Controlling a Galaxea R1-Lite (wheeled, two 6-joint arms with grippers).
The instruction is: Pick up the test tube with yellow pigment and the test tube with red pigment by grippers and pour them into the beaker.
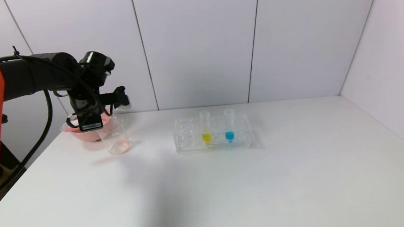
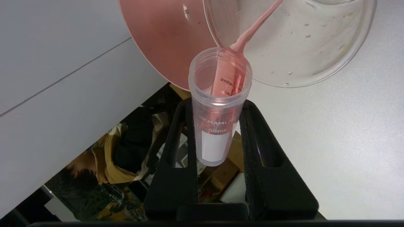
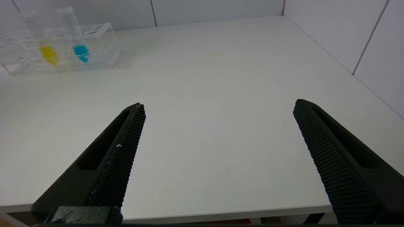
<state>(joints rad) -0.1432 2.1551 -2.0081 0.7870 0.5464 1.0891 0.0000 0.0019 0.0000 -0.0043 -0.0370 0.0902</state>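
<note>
My left gripper [image 1: 120, 97] is raised over the clear beaker [image 1: 115, 139] at the table's far left. In the left wrist view this gripper [image 2: 217, 105] is shut on the red-pigment test tube [image 2: 216, 138]. The tube is tipped mouth-first towards the beaker [image 2: 293, 47], and a thin pink-red stream runs from its mouth into the beaker. The yellow-pigment test tube [image 1: 206, 130] stands upright in the clear rack [image 1: 190, 145]; it also shows in the right wrist view [image 3: 45, 47]. My right gripper [image 3: 219, 105] is open and empty, raised by the table's near edge.
A pink bowl [image 1: 81, 133] sits right behind the beaker; it also shows in the left wrist view [image 2: 164, 34]. A tube with blue liquid [image 1: 229, 128] stands next to the yellow one in the rack. White walls close the back and right sides.
</note>
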